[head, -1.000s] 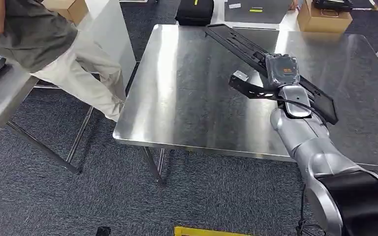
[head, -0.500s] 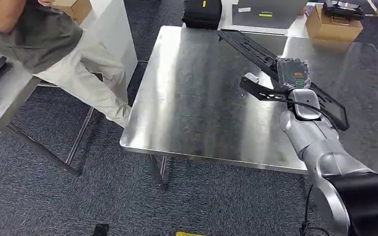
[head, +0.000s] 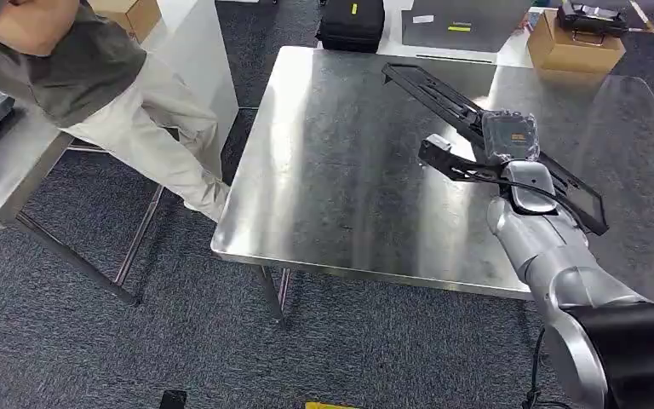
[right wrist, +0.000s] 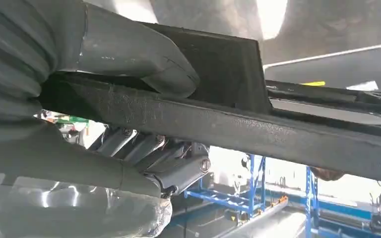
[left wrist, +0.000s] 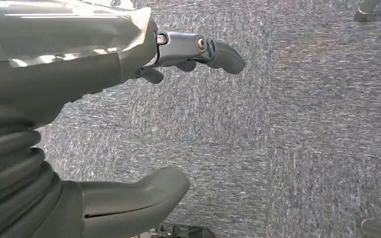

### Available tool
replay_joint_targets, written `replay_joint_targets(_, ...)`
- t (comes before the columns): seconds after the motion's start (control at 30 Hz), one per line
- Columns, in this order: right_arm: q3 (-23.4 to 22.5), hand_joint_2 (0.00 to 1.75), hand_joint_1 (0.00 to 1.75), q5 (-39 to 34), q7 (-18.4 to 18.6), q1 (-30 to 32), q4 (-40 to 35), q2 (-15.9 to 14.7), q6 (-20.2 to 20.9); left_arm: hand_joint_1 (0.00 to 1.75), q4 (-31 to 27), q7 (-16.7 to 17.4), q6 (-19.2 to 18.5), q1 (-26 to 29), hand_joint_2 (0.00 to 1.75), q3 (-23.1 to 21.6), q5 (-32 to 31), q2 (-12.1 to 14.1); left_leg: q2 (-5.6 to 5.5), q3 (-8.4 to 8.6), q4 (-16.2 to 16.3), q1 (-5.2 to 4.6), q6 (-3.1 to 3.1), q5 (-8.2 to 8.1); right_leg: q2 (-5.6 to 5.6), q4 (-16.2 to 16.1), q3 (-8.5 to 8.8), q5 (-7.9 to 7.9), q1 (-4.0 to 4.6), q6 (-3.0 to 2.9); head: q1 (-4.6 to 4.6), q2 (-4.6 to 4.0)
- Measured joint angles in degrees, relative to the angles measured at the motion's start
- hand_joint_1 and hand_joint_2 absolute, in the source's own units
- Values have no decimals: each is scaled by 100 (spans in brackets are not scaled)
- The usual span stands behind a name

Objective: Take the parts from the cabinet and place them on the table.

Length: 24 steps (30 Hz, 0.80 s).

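Note:
A long black frame-like part lies slanted low over the steel table, running from the far middle toward the right edge. My right hand grips it partway along, with the black bracket of my wrist camera jutting out to the left of the hand. In the right wrist view the thumb presses on one face of the black bar and the fingers curl under it. I cannot tell whether the part touches the tabletop. My left hand hangs over grey carpet, fingers apart and holding nothing.
A person stands at the far left beside a second steel table and a white cabinet. Beyond the table stand a black case and a cardboard box. Grey carpet lies below the table's near edge.
The whole picture has shifted, so the camera has moved. My right hand keeps the same grip on the black part, which sits slightly farther over the table.

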Motion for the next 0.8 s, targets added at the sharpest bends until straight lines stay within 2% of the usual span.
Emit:
replay_joint_targets(0.67, -31, 175, 175, 2, 4, 94, 48, -35, 7, 0, 0, -28, -11, 3, 175, 79, 0, -22, 3, 1, -3, 21, -2, -1, 0, 3, -8, -2, 1, -2, -2, 0)
replay_joint_targets(0.8, -79, 175, 175, 35, 74, 115, 61, -61, 24, 0, 0, 37, -267, 12, 175, 83, 9, -22, 2, 1, -2, 21, -2, -1, -1, 3, -8, -2, 1, -2, -2, 0)
